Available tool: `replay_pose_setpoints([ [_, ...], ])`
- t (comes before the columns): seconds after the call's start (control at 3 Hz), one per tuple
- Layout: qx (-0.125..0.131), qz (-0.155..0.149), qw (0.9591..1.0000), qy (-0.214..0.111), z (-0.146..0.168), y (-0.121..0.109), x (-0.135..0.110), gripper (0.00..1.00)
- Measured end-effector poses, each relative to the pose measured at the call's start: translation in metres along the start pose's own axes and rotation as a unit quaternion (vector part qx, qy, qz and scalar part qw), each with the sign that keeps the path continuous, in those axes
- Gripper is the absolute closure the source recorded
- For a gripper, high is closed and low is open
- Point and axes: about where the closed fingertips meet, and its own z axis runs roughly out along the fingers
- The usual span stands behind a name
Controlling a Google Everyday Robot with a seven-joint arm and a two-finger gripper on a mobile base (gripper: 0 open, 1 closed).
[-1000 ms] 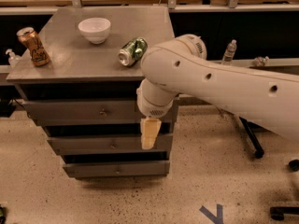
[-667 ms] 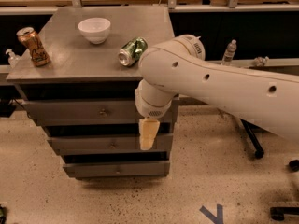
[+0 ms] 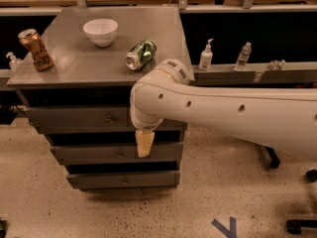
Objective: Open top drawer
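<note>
The grey cabinet (image 3: 74, 68) has three drawers stacked one above the other. The top drawer (image 3: 69, 119) shows a flat grey front with a small round knob (image 3: 108, 117) at its middle and a dark gap above it. My white arm (image 3: 223, 115) reaches in from the right across the cabinet's right side. My gripper (image 3: 143, 144) hangs pointing down in front of the middle drawer (image 3: 89, 153), to the right of and below the top drawer's knob. It holds nothing that I can see.
On the cabinet top stand a white bowl (image 3: 100, 31), an upright brown can (image 3: 36, 48) and a green can (image 3: 140, 54) on its side. Bottles (image 3: 206, 55) stand on a shelf at the right. A chair base (image 3: 297, 226) is at the lower right.
My gripper and arm have shifted a little to the left across the drawer fronts. The drawers and the things on top have not moved.
</note>
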Motion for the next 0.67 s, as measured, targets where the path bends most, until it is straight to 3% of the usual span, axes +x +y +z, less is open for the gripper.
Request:
replay_pose_setpoints([
  [0.33, 0.029, -0.017, 0.9994, -0.002, 0.022, -0.021, -0.006, 0.0],
  [0.67, 0.032, -0.023, 0.9992, -0.009, 0.045, -0.034, -0.006, 0.0],
])
